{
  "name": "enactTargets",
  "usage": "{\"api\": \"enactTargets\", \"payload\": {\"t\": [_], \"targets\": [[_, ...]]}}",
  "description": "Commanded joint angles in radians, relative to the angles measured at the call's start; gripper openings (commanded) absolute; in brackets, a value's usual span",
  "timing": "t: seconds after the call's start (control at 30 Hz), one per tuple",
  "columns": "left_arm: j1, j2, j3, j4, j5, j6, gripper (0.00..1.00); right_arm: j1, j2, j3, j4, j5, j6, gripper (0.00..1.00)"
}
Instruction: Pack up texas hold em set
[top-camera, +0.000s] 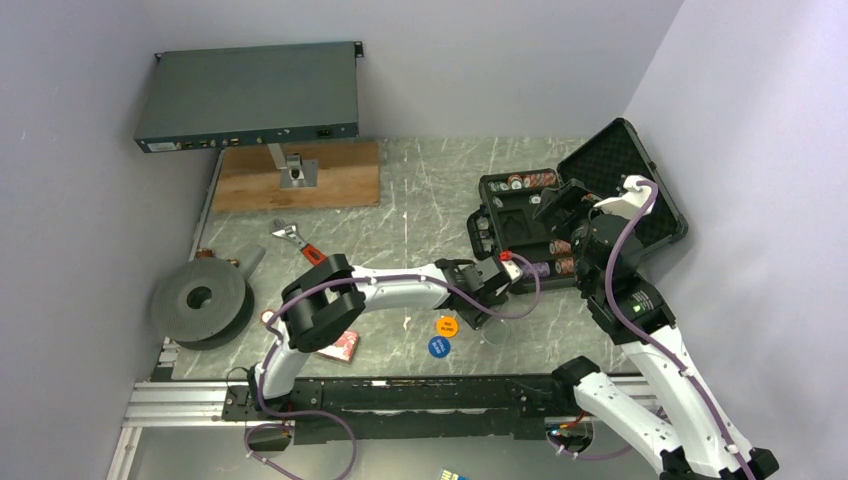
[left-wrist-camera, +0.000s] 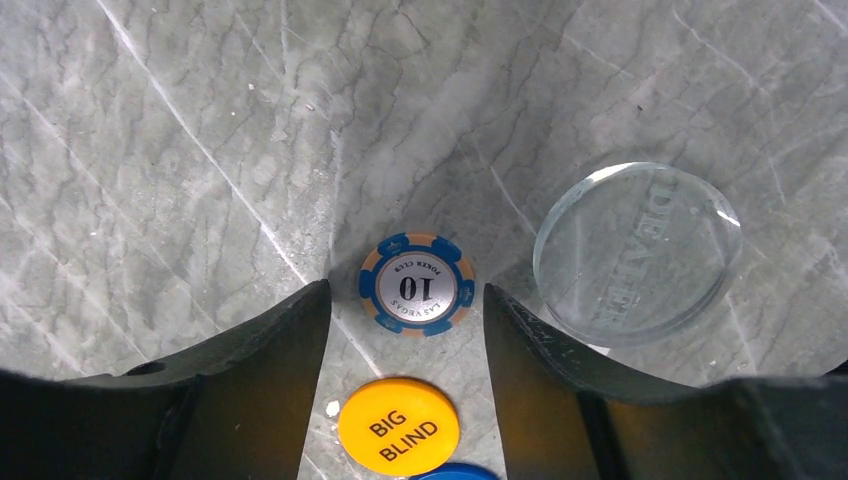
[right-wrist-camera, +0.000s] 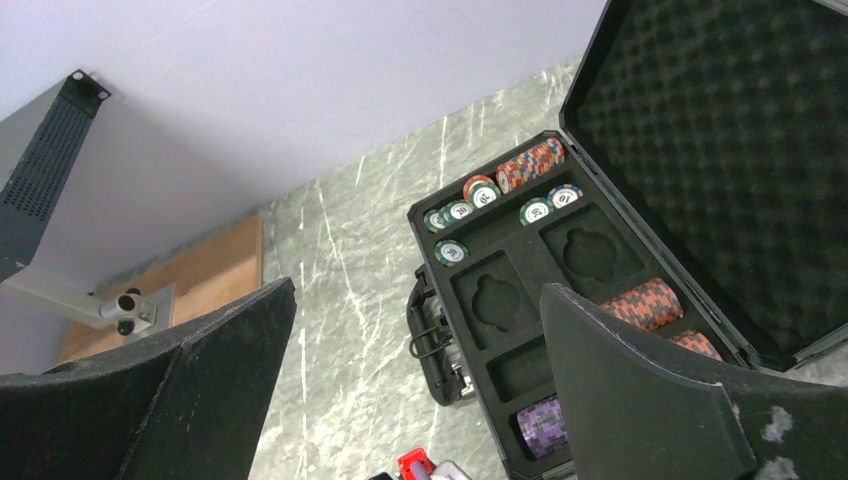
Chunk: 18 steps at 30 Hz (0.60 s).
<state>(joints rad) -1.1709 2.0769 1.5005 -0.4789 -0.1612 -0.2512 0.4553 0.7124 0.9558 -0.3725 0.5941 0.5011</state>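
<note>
Chip between released left fingers, seen by wrist only | right fingers released, empty

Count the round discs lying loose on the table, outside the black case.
4. A blue-and-orange poker chip inside the open left tool, an orange BIG BLIND disc nearer its wrist, a blue disc beside that, a clear DEALER disc beside the chip. More may be hidden.
</note>
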Motion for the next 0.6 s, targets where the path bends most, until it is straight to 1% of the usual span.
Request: {"api": "enactTargets", "payload": {"t": [0.0, 0.3, 0.37, 0.47, 0.57], "targets": [[0.010, 0.045, -0.005, -0.029, 0.071, -0.022, 0.61, 0.004, -0.008, 0.014, 0.021, 0.009, -0.009, 0.96], [0.016, 0.077, -0.079, 0.000, 0.126, -0.049, 0.43, 0.004, -0.010, 0.010, 0.021, 0.013, -0.015, 0.97], [0.016, 0.081, -0.084, 0.005, 0.131, -0.049, 0.34, 0.005, -0.009, 0.011, 0.021, 0.013, -0.015, 0.97], [0.016, 0.066, -0.091, 0.011, 0.111, -0.049, 0.16, 0.005, -0.010, 0.008, 0.024, 0.013, -0.016, 0.97], [0.016, 0.025, -0.078, -0.003, 0.078, -0.042, 0.10, 0.004, -0.006, 0.009, 0.026, 0.008, -0.011, 0.96]]}}
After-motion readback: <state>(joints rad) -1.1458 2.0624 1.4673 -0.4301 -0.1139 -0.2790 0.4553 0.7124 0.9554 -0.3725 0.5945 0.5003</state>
